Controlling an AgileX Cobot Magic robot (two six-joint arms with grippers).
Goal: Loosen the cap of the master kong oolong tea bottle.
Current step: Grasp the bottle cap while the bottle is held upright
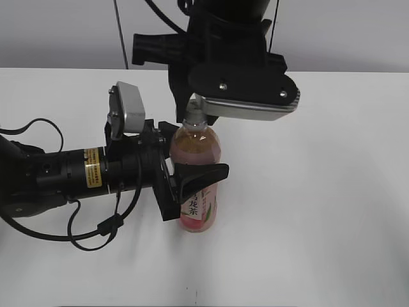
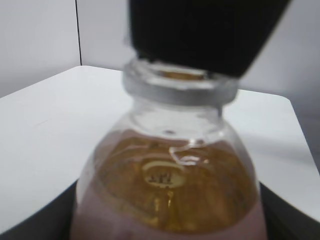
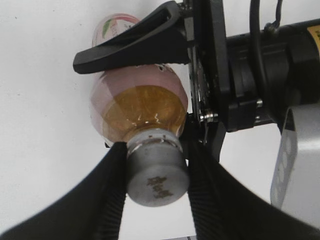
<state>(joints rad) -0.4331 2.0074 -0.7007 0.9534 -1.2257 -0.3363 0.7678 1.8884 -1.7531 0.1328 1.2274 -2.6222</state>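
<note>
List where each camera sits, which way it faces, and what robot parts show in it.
Exterior: raised, slanting down at the table; both arms show, left gripper around the bottle.
Left wrist: level, close on the bottle shoulder; the right gripper's dark jaws cover the top.
Right wrist: straight down on the cap between its jaws; left gripper shows.
All share the bottle.

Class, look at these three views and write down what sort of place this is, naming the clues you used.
Probably a robotics lab or test bench, not a home. Clues: a bare white table against a plain grey wall, and two black robot arms working on one tea bottle, with exposed cables.
</note>
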